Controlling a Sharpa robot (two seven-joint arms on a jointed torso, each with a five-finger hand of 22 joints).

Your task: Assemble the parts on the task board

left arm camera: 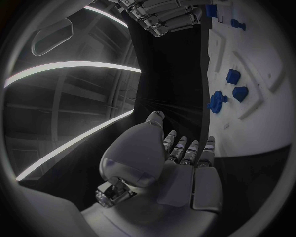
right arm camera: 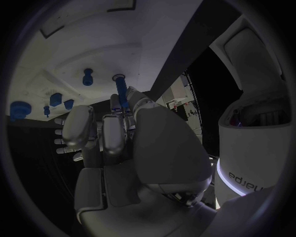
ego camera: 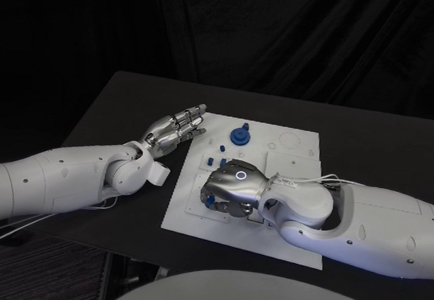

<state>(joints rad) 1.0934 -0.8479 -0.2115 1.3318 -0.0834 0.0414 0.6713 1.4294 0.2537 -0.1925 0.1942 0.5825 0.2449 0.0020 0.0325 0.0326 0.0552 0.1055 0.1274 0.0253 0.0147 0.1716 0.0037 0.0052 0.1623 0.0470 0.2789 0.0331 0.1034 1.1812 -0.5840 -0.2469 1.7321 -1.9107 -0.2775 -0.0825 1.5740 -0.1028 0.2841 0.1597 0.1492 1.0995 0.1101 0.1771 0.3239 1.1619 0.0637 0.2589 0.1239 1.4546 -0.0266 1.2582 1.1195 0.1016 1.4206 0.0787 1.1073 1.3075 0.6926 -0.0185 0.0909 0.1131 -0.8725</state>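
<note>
Blue peg pinched in right hand, long axis running along fingers, tip pointing past fingertips toward task board. Right hand hovers low over board's near-left part; other blue parts stand further off, toward far edge. Judgement: next move is seating peg, so right hand is far nearer. Left hand rests at board's far-left edge above bench, fingers loosely extended, holding nothing.

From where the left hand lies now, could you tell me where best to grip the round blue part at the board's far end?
Probably by its narrower top, pinched from above: the round blue part stands upright on the task board, wider at its base, right beside a small blue part. The left hand lies open nearby.
</note>
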